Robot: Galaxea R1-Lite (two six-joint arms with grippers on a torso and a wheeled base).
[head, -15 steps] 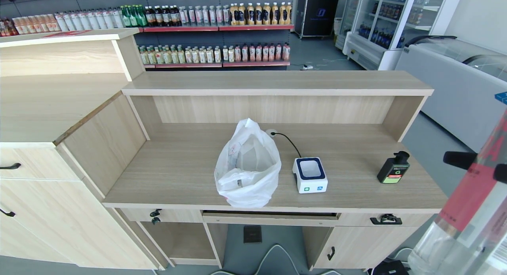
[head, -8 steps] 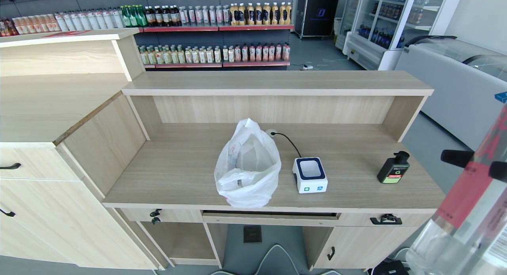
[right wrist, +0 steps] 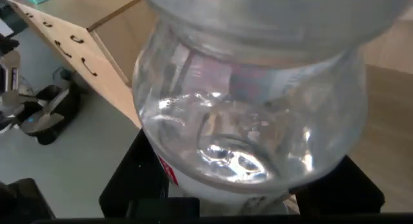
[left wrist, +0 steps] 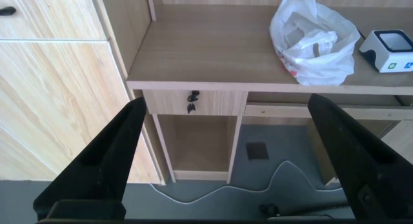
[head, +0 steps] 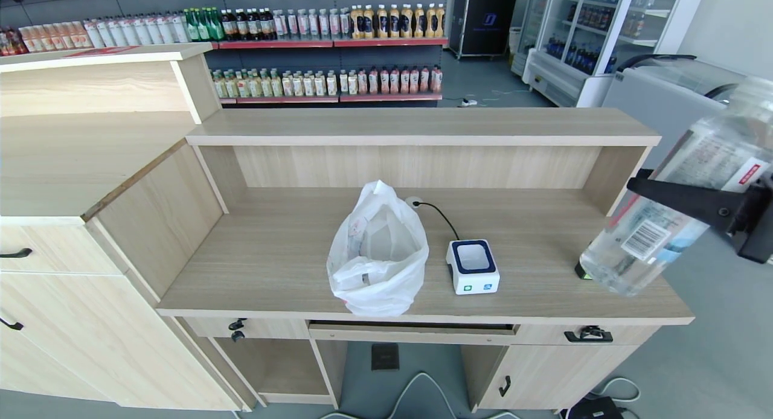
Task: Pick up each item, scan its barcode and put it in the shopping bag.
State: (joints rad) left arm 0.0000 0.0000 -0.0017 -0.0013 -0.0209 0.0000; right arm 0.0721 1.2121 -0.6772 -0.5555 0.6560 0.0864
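My right gripper [head: 682,203] is shut on a clear plastic bottle [head: 658,226], held tilted above the counter's right end with its barcode label facing the head camera. In the right wrist view the bottle [right wrist: 258,121] sits between the black fingers [right wrist: 139,179]. A white shopping bag [head: 377,256] stands open mid-counter, and a white scanner [head: 473,266] with a dark window sits just right of it. My left gripper [left wrist: 226,166] hangs open and holds nothing, above and in front of the counter's left part, with the bag [left wrist: 314,37] and the scanner [left wrist: 389,51] beyond it.
A dark pump bottle [head: 580,273] stands near the counter's right end, almost hidden behind the held bottle. The scanner's cable [head: 441,217] runs to the back of the counter [head: 272,250]. A raised shelf [head: 423,126] spans the back, and a taller cabinet [head: 72,165] stands left.
The right arm has swung the bottle to a new place, slightly lower, and turned it, so its barcode label now shows instead of the red label. It now covers the pump bottle.
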